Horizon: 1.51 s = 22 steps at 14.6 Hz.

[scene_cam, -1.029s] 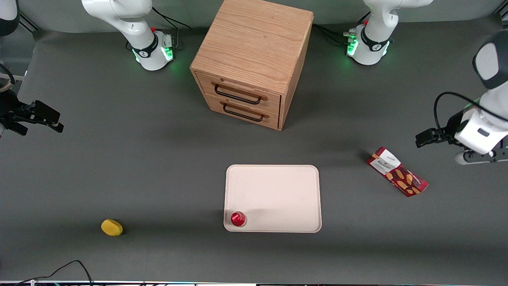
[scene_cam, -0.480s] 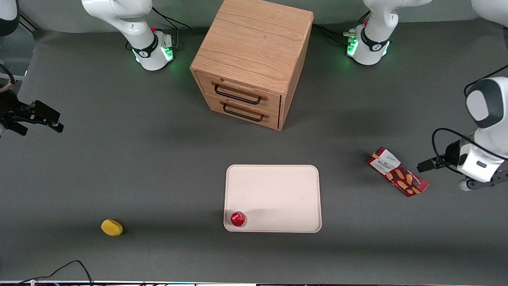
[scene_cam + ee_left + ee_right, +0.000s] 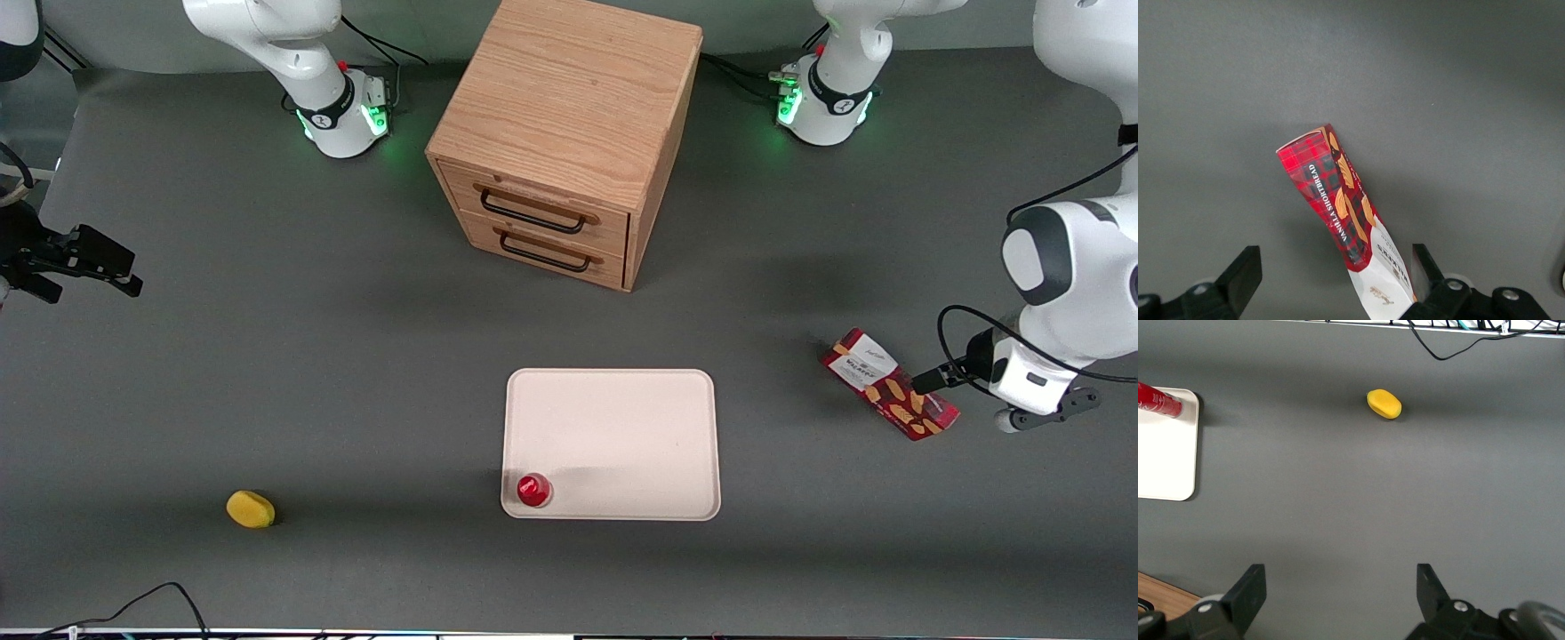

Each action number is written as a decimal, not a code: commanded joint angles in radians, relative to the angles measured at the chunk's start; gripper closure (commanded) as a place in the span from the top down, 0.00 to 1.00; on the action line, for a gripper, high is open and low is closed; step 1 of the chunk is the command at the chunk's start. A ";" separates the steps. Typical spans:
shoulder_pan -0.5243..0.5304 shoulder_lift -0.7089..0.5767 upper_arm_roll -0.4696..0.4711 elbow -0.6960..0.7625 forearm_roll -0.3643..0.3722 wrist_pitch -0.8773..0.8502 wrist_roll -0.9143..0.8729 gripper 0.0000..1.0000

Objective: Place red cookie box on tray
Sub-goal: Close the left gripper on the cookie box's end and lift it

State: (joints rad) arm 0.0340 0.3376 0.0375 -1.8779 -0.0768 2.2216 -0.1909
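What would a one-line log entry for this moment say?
phase: approach | gripper: open, above red cookie box | box: on table, not grasped | tray: holds only small red object

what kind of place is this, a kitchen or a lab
Likely a robot lab tabletop: a grey mat, bolted arm bases, staged props like the red cookie box and tray. The open end effector hovers over the box.

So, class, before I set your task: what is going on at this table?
The working arm's claw, fingers open, hangs above the red cookie box, which lies flat on the table, not gripped. The tray sits apart from the box, nearer the table's middle, holding only a small red object in one corner. The box is not yet on the tray.
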 commanded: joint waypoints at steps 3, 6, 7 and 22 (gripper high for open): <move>0.000 0.043 -0.004 -0.050 -0.017 0.128 -0.013 1.00; 0.000 0.057 -0.004 -0.107 -0.018 0.210 -0.013 1.00; 0.000 0.057 -0.005 -0.122 -0.018 0.230 -0.013 0.98; -0.012 0.035 -0.010 -0.178 -0.044 0.294 -0.015 0.00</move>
State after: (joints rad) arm 0.0312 0.4137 0.0245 -2.0480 -0.1099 2.5339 -0.1965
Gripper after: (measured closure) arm 0.947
